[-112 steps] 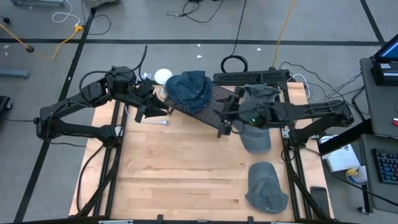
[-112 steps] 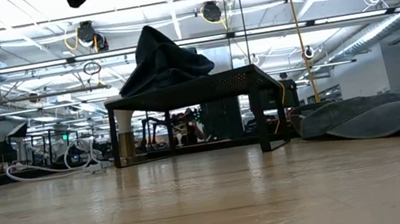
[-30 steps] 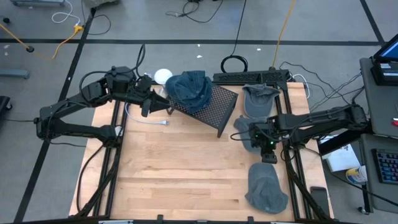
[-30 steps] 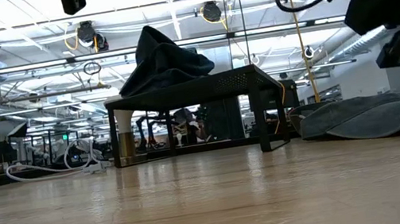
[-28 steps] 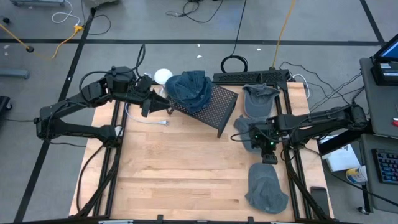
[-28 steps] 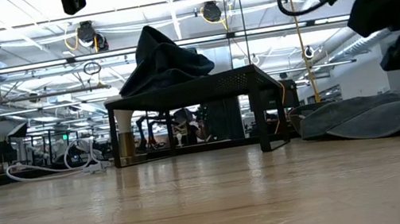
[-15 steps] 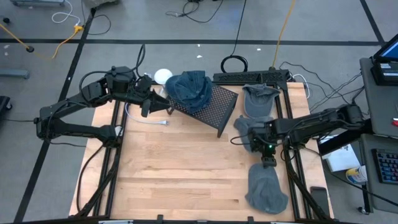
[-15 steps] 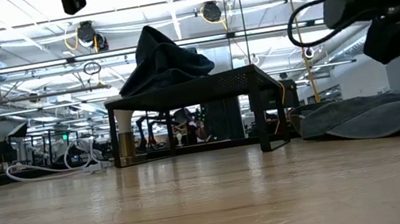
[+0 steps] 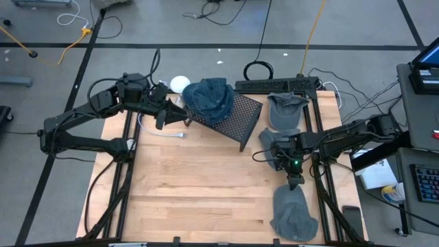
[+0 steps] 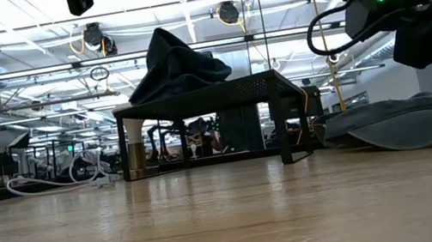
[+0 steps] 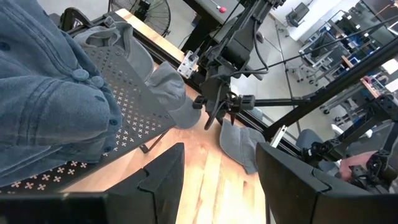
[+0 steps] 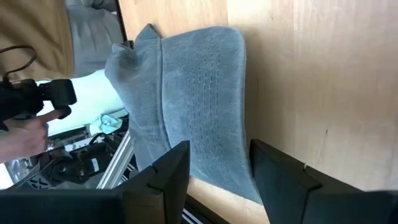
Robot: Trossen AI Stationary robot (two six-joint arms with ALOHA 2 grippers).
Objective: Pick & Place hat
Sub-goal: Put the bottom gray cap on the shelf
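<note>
A blue denim hat (image 9: 209, 98) lies on a black perforated rack (image 9: 240, 122) at the far middle of the table. Three grey hats lie along the right side: far (image 9: 285, 108), middle (image 9: 273, 145) and near (image 9: 295, 213). My right gripper (image 9: 294, 180) is open and slants down at the near hat's far end (image 12: 186, 112), with its arm over the middle hat. My left gripper (image 9: 163, 115) waits open just left of the rack, nothing between its fingers (image 11: 161, 174). My right gripper comes at the near hat from the far side, slanting down, with a finger (image 12: 165, 177) on either side of the hat's far edge. Whether the fingers touch the cloth I cannot tell. The hat lies flat on the table.
A white round object (image 9: 180, 84) and a light cable (image 9: 164, 132) lie by the left gripper. A black strip (image 9: 274, 85) runs along the far edge. A person's hand (image 12: 28, 127) shows beyond the table. Bare wood (image 9: 199, 185) fills the middle and near left.
My right gripper has gone down and well toward the table's near edge, tipping further downward, from above the middle hat to the near hat's far end.
</note>
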